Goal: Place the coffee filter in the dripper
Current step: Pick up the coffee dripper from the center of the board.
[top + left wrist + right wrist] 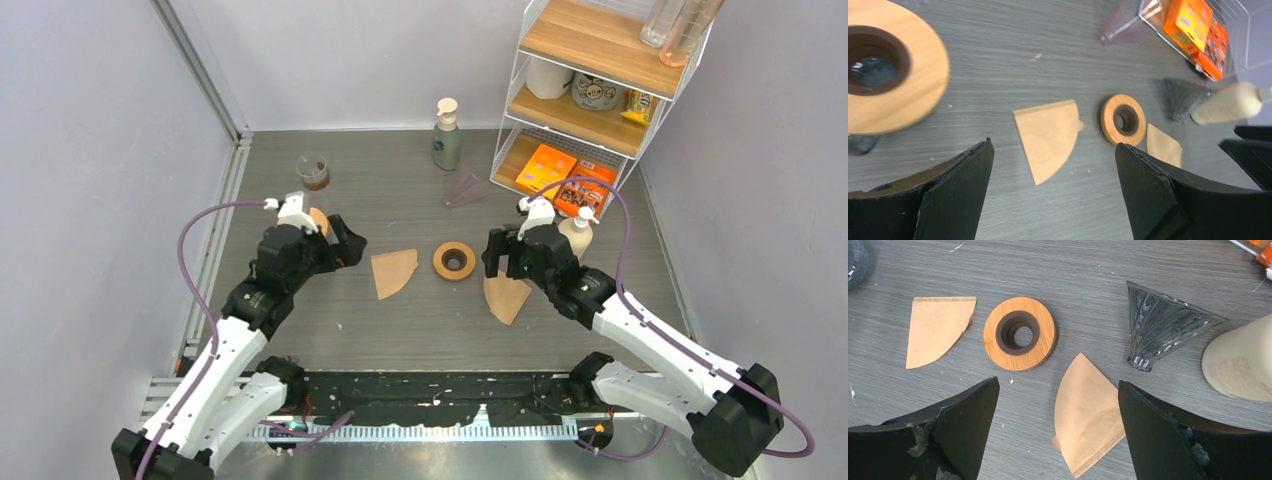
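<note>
Two brown paper coffee filters lie flat on the grey table. One filter [393, 272] [1048, 137] is left of a wooden ring [453, 260], just ahead of my open left gripper [345, 245] [1053, 145]. The other filter [505, 298] [1088, 415] lies under my open right gripper [495, 255] [1058, 382], between its spread fingers and untouched. The ribbed glass dripper [1163, 322] [1180, 97] lies on its side next to a beige bottle [1243, 360], hidden by the right arm in the top view.
A second wooden ring [878, 70] sits close by the left gripper. A clear cone [463, 188], a pump bottle [446, 135] and a small glass cup [313, 172] stand further back. A wire shelf [590, 90] with orange boxes fills the back right.
</note>
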`<state>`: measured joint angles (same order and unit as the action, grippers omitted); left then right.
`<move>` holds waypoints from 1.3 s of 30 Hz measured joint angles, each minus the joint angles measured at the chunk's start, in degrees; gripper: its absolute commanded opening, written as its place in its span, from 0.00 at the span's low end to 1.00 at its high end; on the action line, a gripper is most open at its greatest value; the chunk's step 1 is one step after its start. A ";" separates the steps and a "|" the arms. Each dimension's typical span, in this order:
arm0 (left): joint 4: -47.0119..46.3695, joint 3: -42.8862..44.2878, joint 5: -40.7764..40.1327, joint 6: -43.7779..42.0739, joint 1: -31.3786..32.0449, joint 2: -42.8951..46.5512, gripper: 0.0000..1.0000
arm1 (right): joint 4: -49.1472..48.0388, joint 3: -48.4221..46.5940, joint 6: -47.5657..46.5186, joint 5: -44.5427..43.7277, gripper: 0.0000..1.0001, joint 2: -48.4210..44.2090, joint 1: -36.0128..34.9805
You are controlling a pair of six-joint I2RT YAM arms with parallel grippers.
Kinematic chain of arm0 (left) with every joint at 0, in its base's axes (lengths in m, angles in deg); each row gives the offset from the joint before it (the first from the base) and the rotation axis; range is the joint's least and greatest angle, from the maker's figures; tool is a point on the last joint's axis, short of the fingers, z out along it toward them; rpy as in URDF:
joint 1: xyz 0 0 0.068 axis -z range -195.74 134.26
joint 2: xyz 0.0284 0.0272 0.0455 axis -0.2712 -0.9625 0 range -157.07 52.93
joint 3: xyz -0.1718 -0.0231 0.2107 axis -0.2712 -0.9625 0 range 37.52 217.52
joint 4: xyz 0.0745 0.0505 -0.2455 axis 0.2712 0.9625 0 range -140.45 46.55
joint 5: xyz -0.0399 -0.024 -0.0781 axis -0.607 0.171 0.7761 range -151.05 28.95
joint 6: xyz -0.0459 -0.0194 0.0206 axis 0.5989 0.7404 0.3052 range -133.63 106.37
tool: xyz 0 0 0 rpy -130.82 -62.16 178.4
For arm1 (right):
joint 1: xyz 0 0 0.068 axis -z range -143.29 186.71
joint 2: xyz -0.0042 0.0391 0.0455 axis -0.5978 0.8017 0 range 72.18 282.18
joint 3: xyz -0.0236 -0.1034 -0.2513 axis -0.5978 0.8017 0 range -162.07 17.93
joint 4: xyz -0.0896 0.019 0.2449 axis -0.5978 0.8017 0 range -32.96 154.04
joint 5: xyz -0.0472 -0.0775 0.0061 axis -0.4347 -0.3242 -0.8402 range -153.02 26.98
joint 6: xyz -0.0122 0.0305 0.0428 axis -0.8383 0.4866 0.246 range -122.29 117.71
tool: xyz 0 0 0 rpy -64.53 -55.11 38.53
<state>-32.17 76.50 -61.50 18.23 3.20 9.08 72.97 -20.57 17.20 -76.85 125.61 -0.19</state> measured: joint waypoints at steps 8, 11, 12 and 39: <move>-2.21 -1.33 -1.62 1.77 10.08 -3.26 0.99 | 2.01 -0.42 1.60 -0.02 0.95 3.17 0.00; -3.45 -1.33 -1.81 2.25 12.22 -7.10 0.99 | 2.99 -0.44 2.12 0.17 0.95 5.33 0.00; -3.69 -1.33 -1.90 2.27 12.83 -8.55 0.99 | 3.10 -0.44 2.36 0.42 0.95 6.21 0.00; -7.54 -1.33 -1.42 3.65 15.45 -19.41 0.99 | 9.14 -8.66 0.96 -3.56 0.95 16.57 1.18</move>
<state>-39.71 75.17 -62.92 21.88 18.65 -10.33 82.10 -29.22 18.16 -80.41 142.18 0.99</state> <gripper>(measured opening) 0.992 0.965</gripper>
